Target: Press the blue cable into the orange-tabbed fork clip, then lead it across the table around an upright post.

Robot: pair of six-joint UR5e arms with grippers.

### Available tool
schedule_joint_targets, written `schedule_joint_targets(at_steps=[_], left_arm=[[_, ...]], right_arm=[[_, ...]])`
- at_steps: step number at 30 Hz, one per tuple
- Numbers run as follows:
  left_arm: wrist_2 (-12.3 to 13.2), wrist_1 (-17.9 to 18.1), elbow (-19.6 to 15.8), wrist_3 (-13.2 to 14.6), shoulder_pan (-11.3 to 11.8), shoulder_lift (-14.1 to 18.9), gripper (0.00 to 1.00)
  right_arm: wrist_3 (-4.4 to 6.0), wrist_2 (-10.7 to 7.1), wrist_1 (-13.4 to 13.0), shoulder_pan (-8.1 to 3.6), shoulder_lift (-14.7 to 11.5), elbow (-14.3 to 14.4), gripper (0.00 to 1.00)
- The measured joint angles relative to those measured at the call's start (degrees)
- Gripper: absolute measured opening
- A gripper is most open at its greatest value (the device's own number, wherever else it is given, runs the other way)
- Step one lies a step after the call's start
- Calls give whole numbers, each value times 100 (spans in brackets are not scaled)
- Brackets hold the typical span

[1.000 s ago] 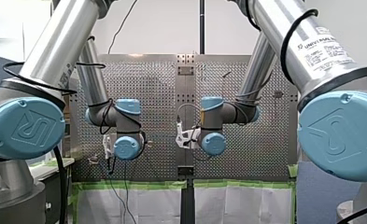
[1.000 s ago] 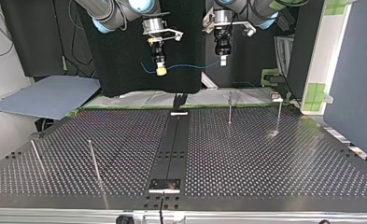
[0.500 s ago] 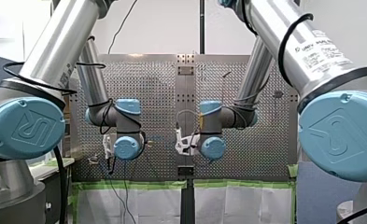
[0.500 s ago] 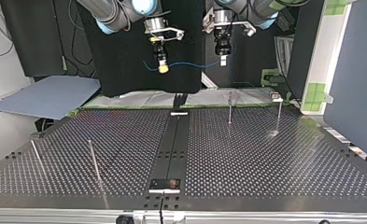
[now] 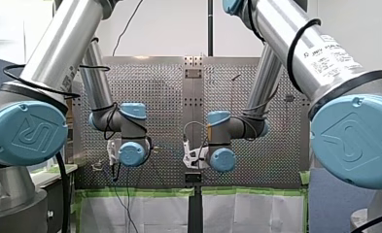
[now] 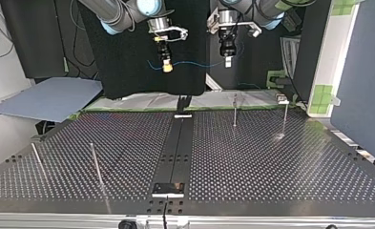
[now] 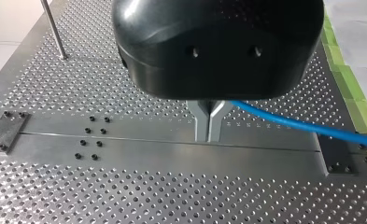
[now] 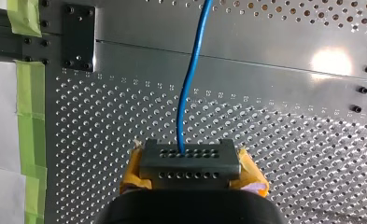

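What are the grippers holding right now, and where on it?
The blue cable: my right gripper pinches it near one end, my left gripper farther along, span sagging between.

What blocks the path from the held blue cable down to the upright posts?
Nothing visible does. The blue cable spans between my left claw and my right claw, high above the perforated table. The space down to the upright posts looks free.

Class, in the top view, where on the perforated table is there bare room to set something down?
Free: between the centre rail and the near posts; the whole near stretch on the rail's other side, before the far posts. Crowded: above the far edge, where my right gripper and my left gripper hold the blue cable.
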Motion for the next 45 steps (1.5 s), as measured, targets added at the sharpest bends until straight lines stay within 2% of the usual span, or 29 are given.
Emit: schedule_joint_targets(at_steps=[13, 27, 30, 33, 36, 40, 45], left_arm=[[23, 153, -515, -31, 56, -55, 0], [29, 169, -555, -47, 57, -46, 0], [29, 232, -557, -130, 84, 34, 0], [51, 186, -540, -250, 138, 171, 0], [149, 54, -535, -383, 182, 330, 0], [241, -196, -534, -405, 221, 590, 0], [250, -441, -436, -410, 267, 838, 0]], right_arm=[[0, 0, 0, 0, 1, 0, 0], [-5, 5, 4, 4, -2, -5, 0], [-31, 26, 86, 88, -85, -78, 0], [30, 48, 238, 204, -237, -175, 0], [92, 22, 402, 249, -400, -214, 0], [194, -119, 610, 231, -618, -226, 0], [321, -314, 719, 175, -895, -302, 0]])
